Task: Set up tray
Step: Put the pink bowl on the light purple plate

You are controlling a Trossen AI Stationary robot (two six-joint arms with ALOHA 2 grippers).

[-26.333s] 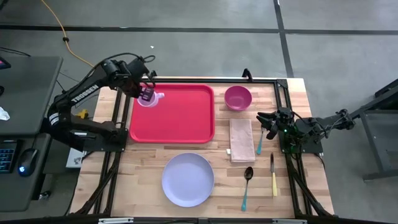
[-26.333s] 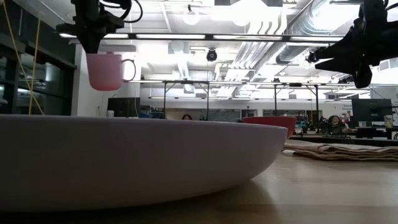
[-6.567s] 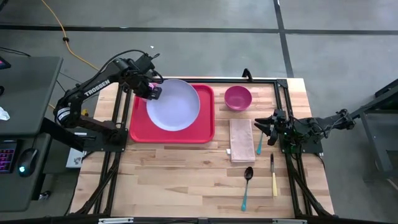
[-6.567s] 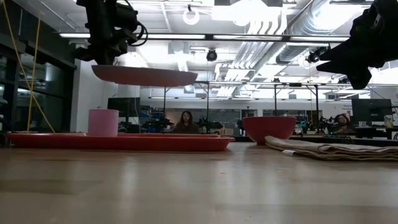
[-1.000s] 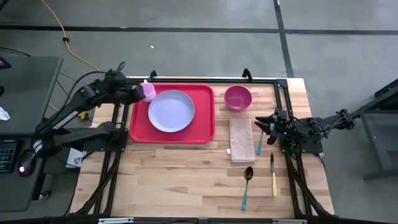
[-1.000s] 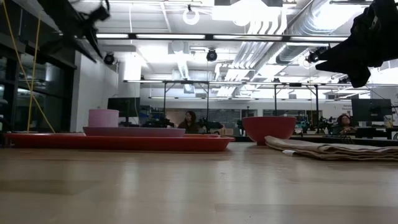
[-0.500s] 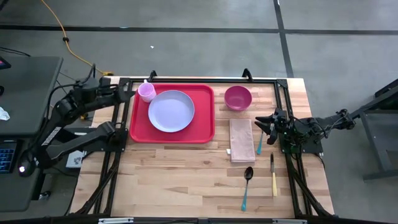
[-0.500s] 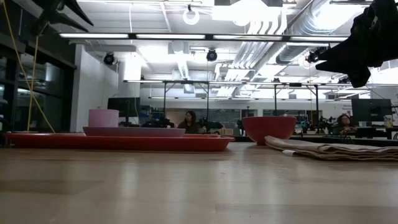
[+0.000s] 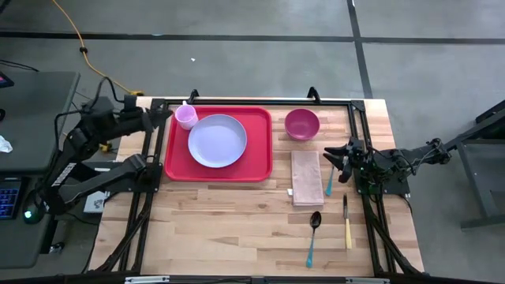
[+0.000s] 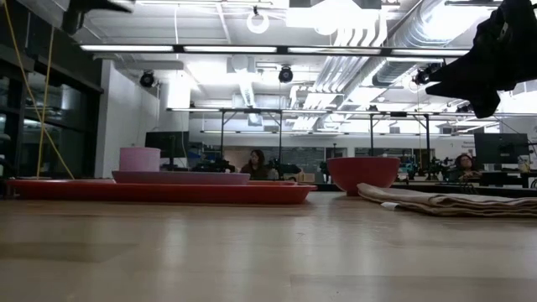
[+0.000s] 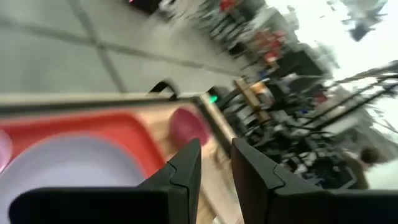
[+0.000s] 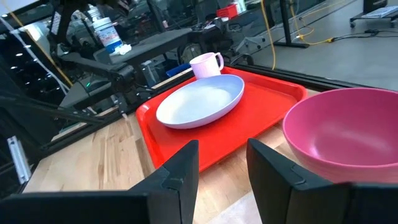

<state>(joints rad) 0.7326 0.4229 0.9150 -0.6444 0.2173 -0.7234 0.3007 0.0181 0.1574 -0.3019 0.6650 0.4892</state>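
Your tray (image 9: 218,145) sits flat on the counter (image 9: 237,229), toward its far left corner, carrying the lavender plate (image 9: 217,141) and the pink mug (image 9: 186,117). Your left end effector (image 11: 214,163) is above the counter just inside its left edge, fingers parted by a narrow gap, holding nothing. Your right end effector (image 12: 222,162) waits above the right side by the pink bowl (image 9: 301,124), parted and empty.

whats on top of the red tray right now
A lavender plate lies flat in the middle of the tray, and a pink mug stands at its far left corner. The part of the tray under the plate is covered, so nothing can be seen there.
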